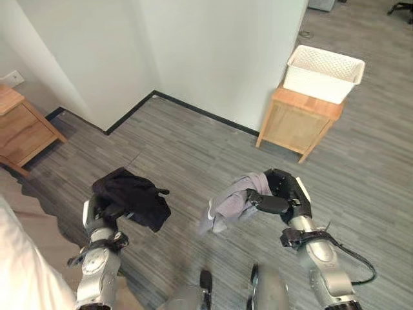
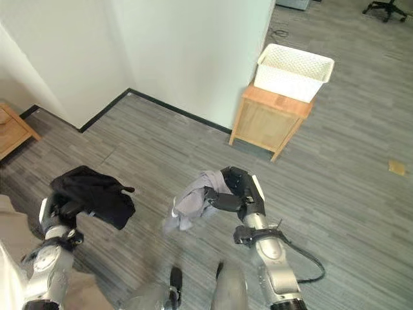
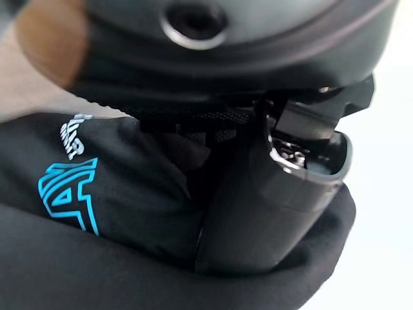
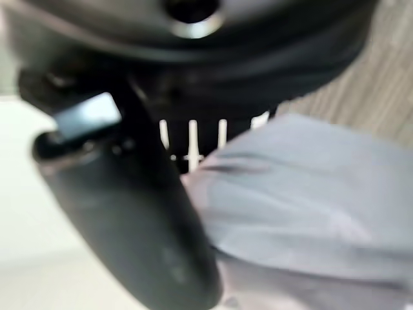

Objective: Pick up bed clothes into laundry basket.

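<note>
While both arms are held out over the grey plank floor (image 1: 193, 148), each robot hand is carrying a piece of clothing. Left robot hand (image 1: 98, 210) has its fingers curled into a black garment (image 1: 132, 197) — the left wrist view shows the thumb (image 3: 271, 206) pressed into the dark fabric, which has a bit of blue print on it. Right robot hand (image 1: 284, 194) is clamped on a grey garment (image 1: 232, 201) that droops down off the fingers, clear of the floor; up close the thumb (image 4: 122, 219) sits right against the pale cloth. A strip of bed (image 1: 26, 258) shows at the lower left, with a wooden nightstand (image 1: 22, 129) further back on that side. Well ahead and to the right — near the white wall (image 1: 213, 58) — a white laundry basket (image 1: 324, 72) sits on top of a small wooden cabinet (image 1: 298, 123), well apart from both garments.
</note>
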{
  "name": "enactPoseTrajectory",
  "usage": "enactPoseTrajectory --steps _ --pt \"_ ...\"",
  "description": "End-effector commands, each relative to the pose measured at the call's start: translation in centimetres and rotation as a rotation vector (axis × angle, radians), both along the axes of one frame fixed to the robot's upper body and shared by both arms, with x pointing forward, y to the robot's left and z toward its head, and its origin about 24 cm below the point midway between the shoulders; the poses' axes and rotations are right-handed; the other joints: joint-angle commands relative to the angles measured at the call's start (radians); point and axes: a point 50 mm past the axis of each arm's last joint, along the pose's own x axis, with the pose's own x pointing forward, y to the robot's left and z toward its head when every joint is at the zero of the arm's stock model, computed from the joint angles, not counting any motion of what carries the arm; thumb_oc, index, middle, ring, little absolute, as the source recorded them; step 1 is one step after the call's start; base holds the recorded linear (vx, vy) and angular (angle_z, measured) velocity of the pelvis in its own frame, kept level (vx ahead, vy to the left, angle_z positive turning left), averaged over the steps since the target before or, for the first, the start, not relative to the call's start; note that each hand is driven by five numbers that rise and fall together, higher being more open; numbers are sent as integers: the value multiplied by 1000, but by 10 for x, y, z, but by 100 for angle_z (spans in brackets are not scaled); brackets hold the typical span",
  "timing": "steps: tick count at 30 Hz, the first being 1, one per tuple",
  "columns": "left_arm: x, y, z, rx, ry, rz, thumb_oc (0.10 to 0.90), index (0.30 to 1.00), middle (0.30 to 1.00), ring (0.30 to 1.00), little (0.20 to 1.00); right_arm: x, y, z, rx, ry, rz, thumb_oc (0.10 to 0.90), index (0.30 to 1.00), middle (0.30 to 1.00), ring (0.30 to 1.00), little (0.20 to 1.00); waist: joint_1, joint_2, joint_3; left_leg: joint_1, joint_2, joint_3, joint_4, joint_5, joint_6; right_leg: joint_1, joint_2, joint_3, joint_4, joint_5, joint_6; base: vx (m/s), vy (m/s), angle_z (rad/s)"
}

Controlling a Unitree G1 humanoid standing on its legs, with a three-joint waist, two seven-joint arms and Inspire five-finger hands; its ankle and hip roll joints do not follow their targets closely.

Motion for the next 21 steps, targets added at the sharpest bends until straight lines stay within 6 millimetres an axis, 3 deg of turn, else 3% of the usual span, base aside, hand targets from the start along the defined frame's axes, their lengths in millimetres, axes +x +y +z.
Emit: enactPoseTrajectory --steps 1,3,5,6,7,10,11,13,15,16,17,18,19,20,21 --pt "32 -20 63 86 -302 -148 400 300 300 300 300 17 -19 51 -24 -256 -72 400 300 300 300 300 -69 -57 -108 95 57 9 -89 -47 -146 183 8 31 -493 219 46 650 -371 51" --pt "32 -26 58 73 -285 -173 400 300 300 300 300 14 -21 53 -24 -268 -78 400 300 300 300 300 -96 -93 -124 159 65 -31 -109 -88 -172 221 39 85 -753 226 57 550 -323 43" --pt "32 -29 54 70 -273 -186 400 300 300 300 300 18 -17 56 -15 -285 -69 400 300 300 300 300 -96 -102 -141 226 94 -42 -130 -132 -194 223 15 53 -897 249 85 588 -403 18" --pt "29 -28 50 74 -255 -188 400 300 300 300 300 19 -15 54 -21 -276 -60 400 300 300 300 300 -94 -105 -158 263 113 -41 -132 -154 -208 228 8 19 -926 248 93 490 -388 -22" --pt "26 -27 46 68 -243 -191 400 300 300 300 300 18 -14 53 -21 -267 -51 400 300 300 300 300 -92 -113 -173 273 125 -43 -127 -159 -218 250 10 26 -921 234 91 460 -357 -41" --pt "23 -30 42 60 -231 -204 400 300 300 300 300 19 -13 49 -18 -253 -33 400 300 300 300 300 -87 -107 -209 274 162 -54 -81 -135 -239 285 33 28 -921 243 89 361 -319 -39" --pt "20 -29 40 48 -226 -198 400 300 300 300 300 21 -11 50 -28 -247 -10 400 300 300 300 300 -87 -94 -216 261 208 -66 7 -44 -260 285 62 22 -839 217 63 338 -381 -11" --pt "19 -35 34 7 -211 -218 400 300 300 300 300 21 -10 50 -28 -245 13 400 300 300 300 300 -101 -74 -219 191 265 -79 186 137 -258 304 113 22 -802 156 0 408 -492 -10" --pt "22 -40 36 8 -212 -238 400 300 300 300 300 22 -9 53 -20 -257 22 400 300 300 300 300 -95 -96 -197 66 278 -85 447 236 -239 378 138 22 -825 111 -52 388 -555 -11" --pt "25 -44 40 8 -229 -258 400 300 300 300 300 23 -11 52 -35 -246 28 400 300 300 300 300 -78 -108 -177 15 267 -90 554 241 -233 420 155 33 -837 90 -77 417 -574 -21" --pt "28 -46 45 8 -247 -262 400 300 300 300 300 25 -10 54 -56 -248 29 400 300 300 300 300 -50 -125 -154 -50 187 -121 633 193 -230 453 156 55 -853 74 -87 290 -357 -65" --pt "28 -46 45 8 -247 -262 400 300 300 300 300 25 -10 54 -57 -248 29 400 300 300 300 300 -50 -123 -154 -51 189 -121 636 190 -230 453 158 54 -853 74 -88 388 -366 -83" --pt "32 -51 51 -9 -273 -271 400 300 300 300 300 27 -9 56 -72 -245 33 400 300 300 300 300 -17 -134 -125 -181 112 -95 714 133 -223 521 171 89 -884 64 -91 400 -306 -50" --pt "36 -57 53 -26 -281 -291 400 300 300 300 300 28 -8 56 -56 -247 35 400 300 300 300 300 1 -127 -119 -242 85 -64 625 108 -218 548 188 98 -904 55 -93 711 -426 -35" --pt "37 -65 53 -50 -285 -320 400 300 300 300 300 29 -2 54 -41 -245 51 400 300 300 300 300 32 -114 -120 -314 27 -49 469 93 -202 604 205 130 -924 37 -88 613 -216 -48"
